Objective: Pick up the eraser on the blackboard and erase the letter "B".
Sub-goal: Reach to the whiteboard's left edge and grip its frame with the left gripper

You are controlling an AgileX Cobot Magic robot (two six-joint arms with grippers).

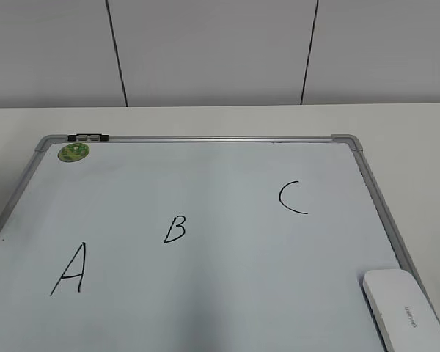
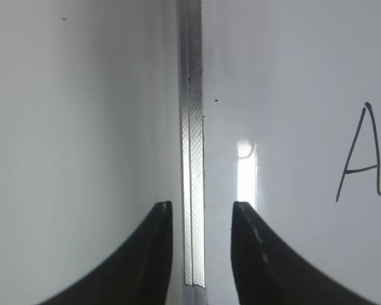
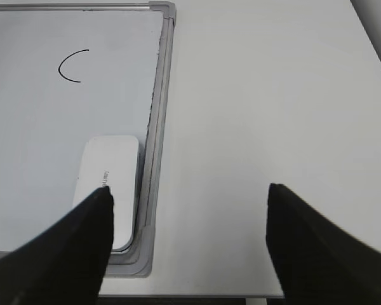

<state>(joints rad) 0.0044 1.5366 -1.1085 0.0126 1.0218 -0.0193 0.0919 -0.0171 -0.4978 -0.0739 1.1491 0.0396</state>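
The blackboard, a pale whiteboard with a silver-grey frame, lies flat on the table. The small black letter "B" is near its middle, between a larger "A" and a "C". The white eraser lies at the board's near right corner; it also shows in the right wrist view. My right gripper is open and empty, above the table just right of the eraser. My left gripper is open and empty over the board's left frame edge. Neither arm shows in the exterior view.
A round green sticker and a black clip sit at the board's far left corner. White table lies right of the board, its near edge close under my right gripper. A grey panelled wall stands behind.
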